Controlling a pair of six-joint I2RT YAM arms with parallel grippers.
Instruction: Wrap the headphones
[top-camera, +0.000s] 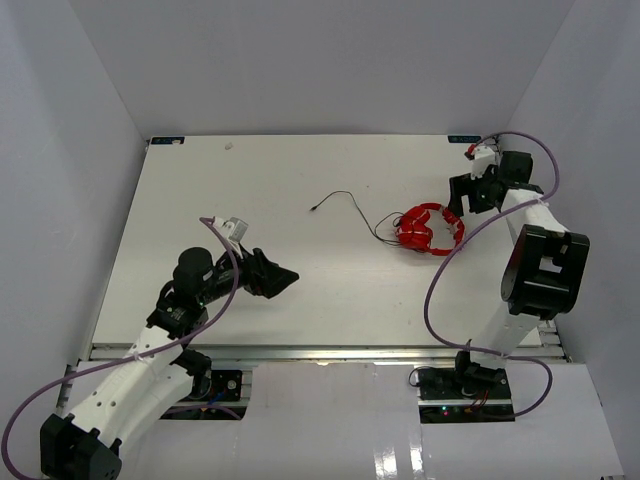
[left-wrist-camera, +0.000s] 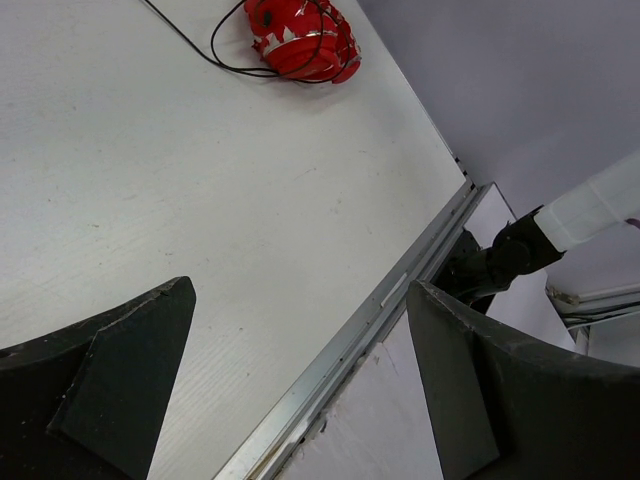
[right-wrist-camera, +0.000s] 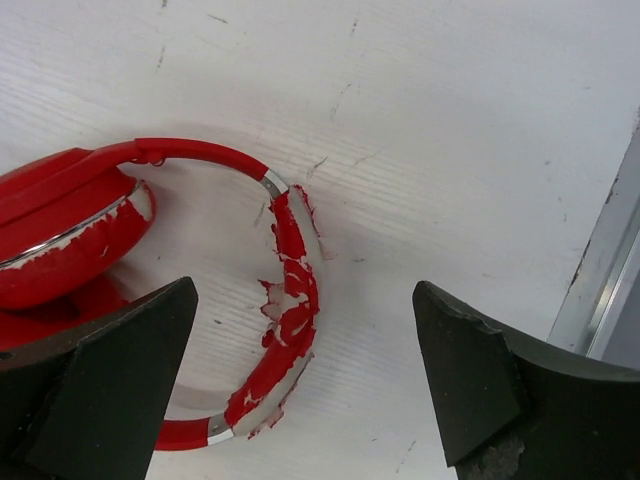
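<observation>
Red headphones (top-camera: 428, 230), headband (right-wrist-camera: 290, 300) coating flaking, flat on white counter (top-camera: 250, 190); thin black cord (top-camera: 345, 198) trails loose from them toward my left claw (top-camera: 283, 277), which sits well apart, jaws wide, empty. My right claw (top-camera: 460, 197) hovers over the headband, wide, empty. Best: straddle the band squarely, grip firm before winding cord.

Bright red, silver-trimmed headphones (top-camera: 428, 230) with a flaking red headband (right-wrist-camera: 295, 300) and thin black cord (top-camera: 345, 195); white worktop (top-camera: 250, 190); purple cables (top-camera: 428, 300).
</observation>
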